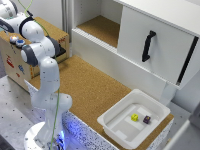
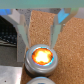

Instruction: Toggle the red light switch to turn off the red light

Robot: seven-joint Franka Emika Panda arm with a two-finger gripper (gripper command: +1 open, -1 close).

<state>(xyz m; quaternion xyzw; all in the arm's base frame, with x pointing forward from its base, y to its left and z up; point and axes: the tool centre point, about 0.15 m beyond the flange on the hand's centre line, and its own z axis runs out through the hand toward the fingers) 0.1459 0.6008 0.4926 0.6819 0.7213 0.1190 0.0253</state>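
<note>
In the wrist view the red light (image 2: 42,56) glows bright orange inside a metal ring, set in a cork-covered surface. My gripper (image 2: 40,40) is open just above it, with its two fingers (image 2: 23,29) spread wider than the light and nothing between them. The rim of a second round cap (image 2: 37,80) shows beside the light. In the exterior view the red light (image 1: 12,38) and a blue cap (image 1: 20,43) sit on top of the wooden box (image 1: 15,62) at the far left. The arm's wrist (image 1: 25,27) hangs over them and hides the fingers. I cannot pick out the switch.
A white bin (image 1: 135,120) holds a yellow cube (image 1: 134,117) and a purple cube (image 1: 146,119) at the exterior view's lower right. A white cabinet with a black handle (image 1: 147,45) stands behind the cork tabletop (image 1: 95,85). The arm's base (image 1: 47,135) is at the lower left.
</note>
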